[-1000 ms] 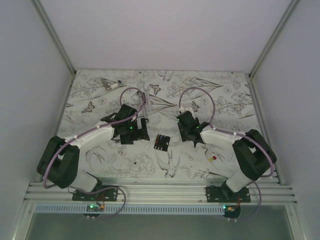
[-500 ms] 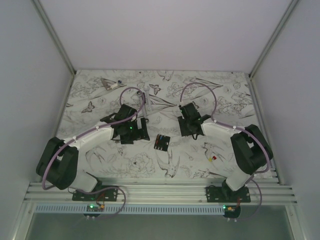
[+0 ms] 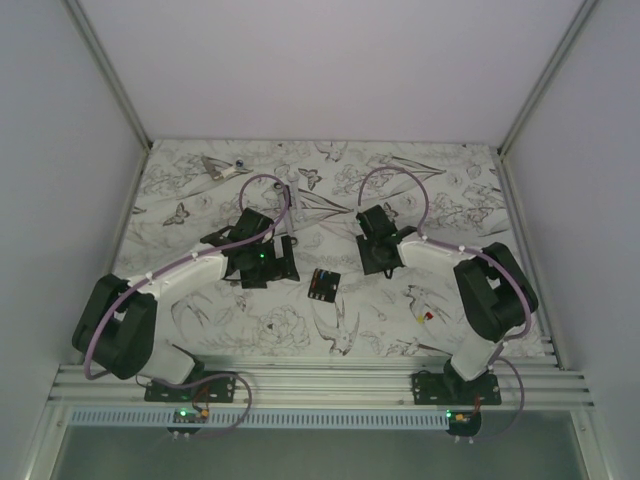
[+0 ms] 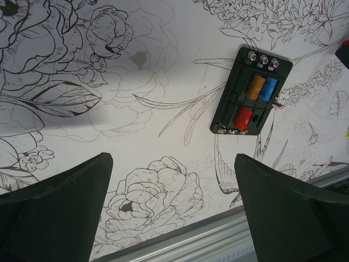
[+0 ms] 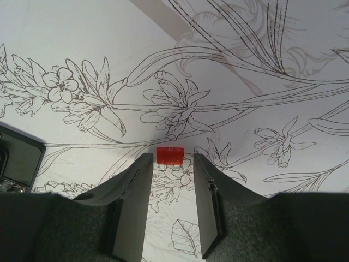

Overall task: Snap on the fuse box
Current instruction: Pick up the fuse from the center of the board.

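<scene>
Two tools hang over the bench [image 3: 170, 190] | my left tool [image 4: 173, 162] spread wide, holding nothing | my right tool [image 5: 170, 164] parted narrowly, tips flanking a small red fuse [image 5: 169, 154] on the bench, gaps either side | fuse box [image 3: 323, 285] lies flat between both tools, slightly nearer, with orange, blue and red fuses seated

fuse box [image 3: 323, 285] free all round | left gripper [image 4: 172, 162] near its left | right gripper [image 5: 173, 161] near its far right | red fuse [image 5: 168, 154] at right fingertips
</scene>
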Controlling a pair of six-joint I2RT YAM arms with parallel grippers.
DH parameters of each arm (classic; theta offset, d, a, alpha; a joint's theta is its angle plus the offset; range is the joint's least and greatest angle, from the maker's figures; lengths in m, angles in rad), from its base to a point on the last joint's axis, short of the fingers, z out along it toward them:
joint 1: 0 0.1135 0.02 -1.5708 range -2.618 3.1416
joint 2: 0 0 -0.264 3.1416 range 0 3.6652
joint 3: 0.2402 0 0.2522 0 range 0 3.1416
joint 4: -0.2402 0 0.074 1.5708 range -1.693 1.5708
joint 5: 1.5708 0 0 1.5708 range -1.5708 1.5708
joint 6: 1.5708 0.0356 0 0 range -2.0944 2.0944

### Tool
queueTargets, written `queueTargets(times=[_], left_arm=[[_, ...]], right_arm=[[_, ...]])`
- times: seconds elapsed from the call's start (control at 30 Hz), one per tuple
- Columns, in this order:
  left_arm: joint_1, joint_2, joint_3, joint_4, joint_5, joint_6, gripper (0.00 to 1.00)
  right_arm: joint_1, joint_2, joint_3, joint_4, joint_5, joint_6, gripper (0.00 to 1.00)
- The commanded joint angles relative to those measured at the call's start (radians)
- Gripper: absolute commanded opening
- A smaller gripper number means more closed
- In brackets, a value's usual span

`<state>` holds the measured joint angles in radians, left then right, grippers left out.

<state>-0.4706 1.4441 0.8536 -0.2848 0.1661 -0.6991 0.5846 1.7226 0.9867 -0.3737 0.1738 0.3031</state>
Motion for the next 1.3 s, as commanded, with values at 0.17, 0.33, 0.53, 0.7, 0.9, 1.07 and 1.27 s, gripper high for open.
queueTargets(times=[0.17,0.33,0.53,0.7,0.9,1.07,1.27], left_arm=[[-0.003,-0.019,-0.011,-0.011,0.003,-0.008,1.0],[-0.003,-0.02,-0.013,-0.011,0.006,-0.009,1.0],[-0.005,-0.024,-0.01,-0.011,0.01,-0.011,1.0],[-0.003,-0.017,0.006,-0.009,0.035,-0.013,1.0],[-0.003,-0.022,0.024,-0.006,0.06,-0.013,1.0],[0.004,-0.011,0.052,0.003,0.103,-0.019,0.99],[0.035,0.032,0.091,0.049,0.208,-0.059,0.91]], right_arm=[[0.001,0.048,0.033,-0.013,-0.002,0.007,0.41],[0.001,0.06,0.035,-0.011,-0.004,0.004,0.35],[0.004,0.019,0.023,-0.014,-0.005,-0.019,0.3],[0.011,-0.015,0.011,0.008,-0.022,-0.05,0.26],[0.025,-0.048,-0.01,0.065,-0.081,-0.09,0.25],[0.033,-0.111,-0.05,0.163,-0.178,-0.152,0.25],[0.035,-0.19,-0.127,0.323,-0.349,-0.232,0.25]])
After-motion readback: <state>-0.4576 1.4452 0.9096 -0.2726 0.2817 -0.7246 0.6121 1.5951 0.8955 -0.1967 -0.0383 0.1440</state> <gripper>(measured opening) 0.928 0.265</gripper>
